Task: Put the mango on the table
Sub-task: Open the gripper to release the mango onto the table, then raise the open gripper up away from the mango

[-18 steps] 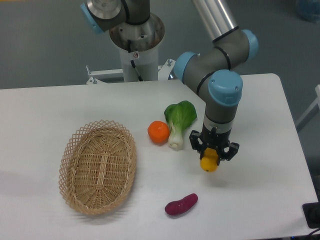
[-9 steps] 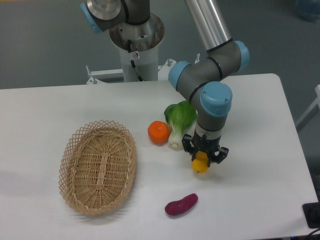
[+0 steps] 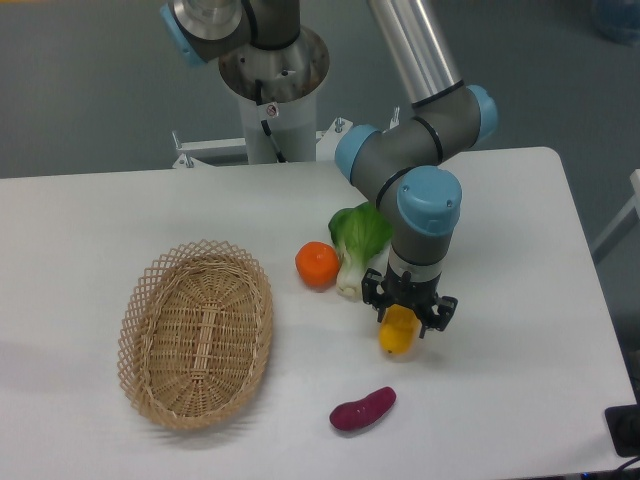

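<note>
Lying nearest the camera, the purple sweet potato (image 3: 362, 409) is resting on the table (image 3: 520, 330), right of the wicker basket (image 3: 196, 333). Just beyond it, the mango (image 3: 397, 331) is tipping over onto the tabletop. The gripper (image 3: 407, 308) is reaching straight down and releasing the mango from between its fingers. Farther back, the orange (image 3: 317, 264) and the bok choy (image 3: 358, 241) are sitting side by side, left of the arm.
</note>
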Robot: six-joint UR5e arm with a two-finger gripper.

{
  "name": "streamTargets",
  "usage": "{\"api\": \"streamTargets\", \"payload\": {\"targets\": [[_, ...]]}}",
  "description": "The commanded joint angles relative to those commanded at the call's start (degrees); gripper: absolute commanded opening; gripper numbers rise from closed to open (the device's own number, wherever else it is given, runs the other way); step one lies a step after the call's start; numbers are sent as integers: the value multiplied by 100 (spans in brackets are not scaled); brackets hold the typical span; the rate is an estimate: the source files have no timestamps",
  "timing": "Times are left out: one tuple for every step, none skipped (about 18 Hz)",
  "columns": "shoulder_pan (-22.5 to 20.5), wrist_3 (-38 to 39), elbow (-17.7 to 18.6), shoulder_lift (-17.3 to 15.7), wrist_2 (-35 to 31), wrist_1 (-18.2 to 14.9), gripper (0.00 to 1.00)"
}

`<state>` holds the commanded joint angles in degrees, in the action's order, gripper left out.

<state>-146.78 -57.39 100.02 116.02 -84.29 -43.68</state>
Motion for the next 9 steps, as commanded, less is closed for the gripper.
{"api": "streamTargets", "payload": {"targets": [[0,-17,-9,-44,0,9,100],[0,-35,-35,-105,0,9,100],[0,-35,-105,-158,0,0,100],[0,-35,-236,-211,-9,-35,100],[0,-35,-385,-211,-17,-105,100],[0,-35,-483,-211,-26,-158,100],[-26,-44,-527,-246,-18,-245,100],[-61,-61,-614,-342,-18,-403,100],[-88,-70,-746,-413,-18,-674,100]]}}
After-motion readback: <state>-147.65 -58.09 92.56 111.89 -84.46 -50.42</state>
